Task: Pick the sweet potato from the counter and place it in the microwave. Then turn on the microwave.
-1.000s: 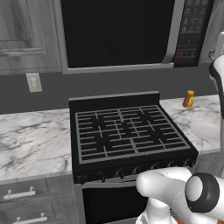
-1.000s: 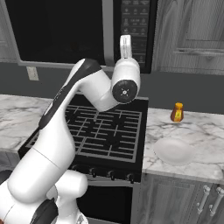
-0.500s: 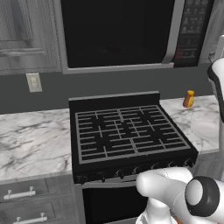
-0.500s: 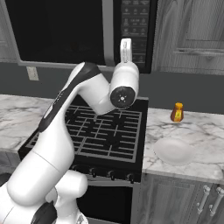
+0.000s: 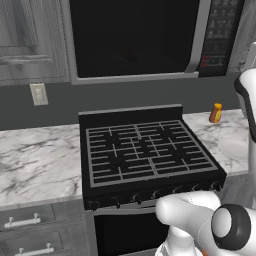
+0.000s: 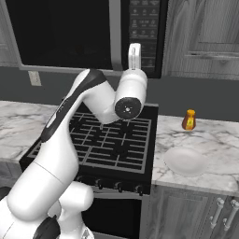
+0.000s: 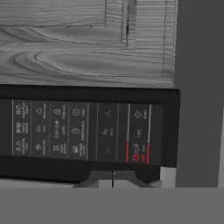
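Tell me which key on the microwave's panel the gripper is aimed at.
The start key, above the red-marked key in the hand view. The shut gripper sits just beside them; the other keys are plain grey-on-black.

Microwave point(image 5: 135, 40) door glossy black glass; counter point(image 6: 210, 140) polished veined marble; cabinet point(image 7: 87, 39) matt grey wood grain

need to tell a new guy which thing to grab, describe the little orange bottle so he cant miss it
Start at the black stove under the microwave and move to the marble counter on its right in the right base view. The orange bottle stands upright near the back wall, behind the white plate. Its yellow label and bright colour set it apart there.
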Controlling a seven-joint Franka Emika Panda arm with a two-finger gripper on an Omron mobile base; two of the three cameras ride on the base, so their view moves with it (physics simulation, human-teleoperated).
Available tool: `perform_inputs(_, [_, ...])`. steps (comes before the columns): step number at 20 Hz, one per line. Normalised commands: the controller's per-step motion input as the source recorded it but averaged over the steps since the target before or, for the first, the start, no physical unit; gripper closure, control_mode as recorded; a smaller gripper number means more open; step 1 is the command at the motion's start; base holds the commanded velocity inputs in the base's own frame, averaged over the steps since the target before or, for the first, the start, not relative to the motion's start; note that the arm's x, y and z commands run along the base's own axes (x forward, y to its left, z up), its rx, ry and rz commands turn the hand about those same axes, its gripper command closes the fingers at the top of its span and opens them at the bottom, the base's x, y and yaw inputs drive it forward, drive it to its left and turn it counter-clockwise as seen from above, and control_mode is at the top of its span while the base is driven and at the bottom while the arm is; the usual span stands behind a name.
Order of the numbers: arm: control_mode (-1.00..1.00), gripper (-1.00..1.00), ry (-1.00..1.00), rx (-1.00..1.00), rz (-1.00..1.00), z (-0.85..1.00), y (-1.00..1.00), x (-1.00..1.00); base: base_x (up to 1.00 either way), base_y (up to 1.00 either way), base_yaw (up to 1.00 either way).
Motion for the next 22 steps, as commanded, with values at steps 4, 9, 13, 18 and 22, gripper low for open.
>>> perform_inputs(4, [-1.00, 1.00, -0.01, 0.02, -0.03, -0.09, 0.00, 0.04, 0.00, 0.00, 0.00])
perform_inputs(9, [-1.00, 1.00, -0.01, 0.02, -0.02, -0.04, 0.00, 0.00, 0.00, 0.00, 0.00])
perform_inputs(13, [-1.00, 1.00, 0.00, 0.03, -0.02, -0.02, 0.00, 0.00, 0.00, 0.00, 0.00])
perform_inputs(18, [-1.00, 1.00, 0.00, 0.03, -0.01, -0.04, 0.00, 0.03, 0.00, 0.00, 0.00])
perform_inputs(22, [-1.00, 1.00, 0.00, 0.03, 0.00, -0.05, 0.00, 0.04, 0.00, 0.00, 0.00])
